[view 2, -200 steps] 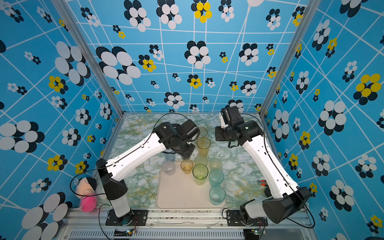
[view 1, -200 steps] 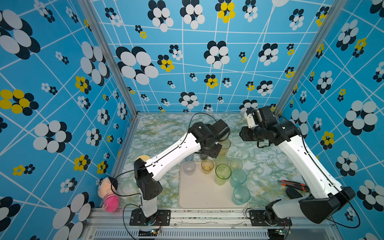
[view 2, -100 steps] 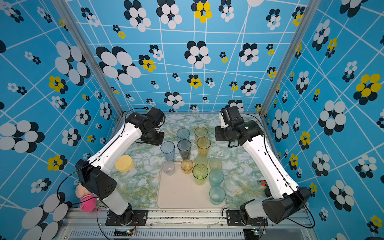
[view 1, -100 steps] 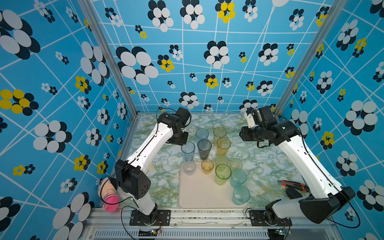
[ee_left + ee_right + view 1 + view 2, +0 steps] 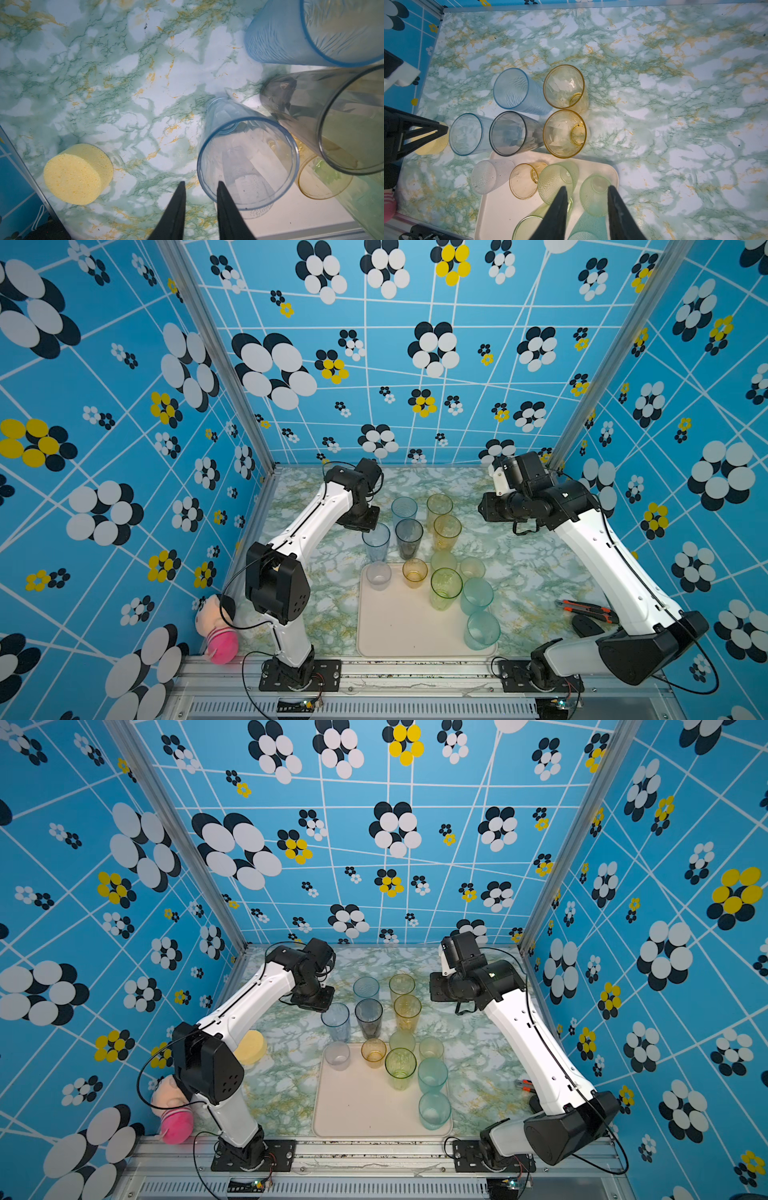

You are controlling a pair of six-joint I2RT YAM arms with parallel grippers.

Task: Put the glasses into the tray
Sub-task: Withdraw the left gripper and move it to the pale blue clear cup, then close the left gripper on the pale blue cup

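Your left gripper (image 5: 201,184) has its black jaws a little apart, pinching nothing, with the tips at the rim of the tall pale-blue translucent tumbler (image 5: 376,540), which stands on the green-marbled tabletop (image 5: 328,572) just behind the shallow cream-pink rectangular tray (image 5: 399,635). Beside it, outside the tray, stand four more tall tumblers (image 5: 408,537), and the other glasses (image 5: 446,589) stand inside it. Your right gripper (image 5: 586,188) hangs to the right of them, jaws spread and empty.

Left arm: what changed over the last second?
The left gripper swung left off the tumbler cluster and now hovers, holding nothing, beside the tall pale blue translucent tumbler. The right gripper, the large cream-pink rectangular tray and the visible tumblers stayed put.
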